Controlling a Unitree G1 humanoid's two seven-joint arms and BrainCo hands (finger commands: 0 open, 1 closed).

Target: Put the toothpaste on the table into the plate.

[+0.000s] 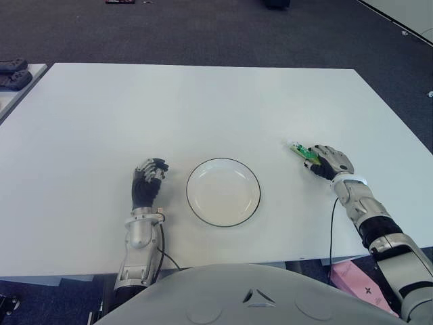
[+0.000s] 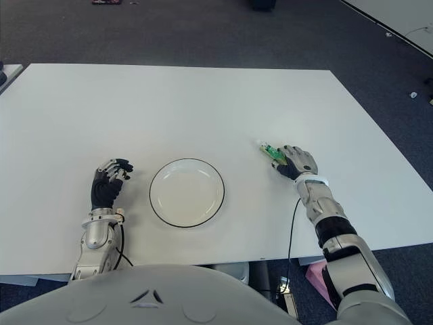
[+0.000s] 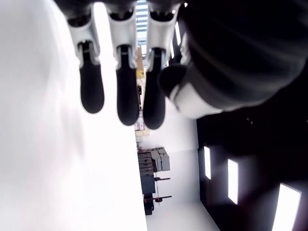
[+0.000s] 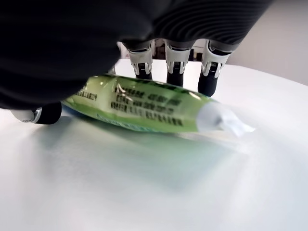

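- The white table (image 1: 203, 101) carries little: a white plate (image 1: 223, 191) with a dark rim sits near its front edge, between the two hands, with nothing in it. Dark objects (image 1: 13, 73) lie on a neighbouring surface at the far left, and a pink item (image 1: 355, 277) shows below the table edge on the right.
- Bare tabletop separates the plate from the toothpaste tube (image 1: 302, 152), which lies on the table to the plate's right.
- The right wrist view shows the green tube (image 4: 144, 108) lying flat, its clear cap end free, fingers (image 4: 175, 67) coming down behind it; the eye views show only its end poking out of the right hand (image 1: 329, 162).
- The right hand covers the tube; a firm grip cannot be told.
- The left hand (image 1: 147, 183) shows left of the plate, fingers (image 3: 127, 101) loosely curled, holding nothing.
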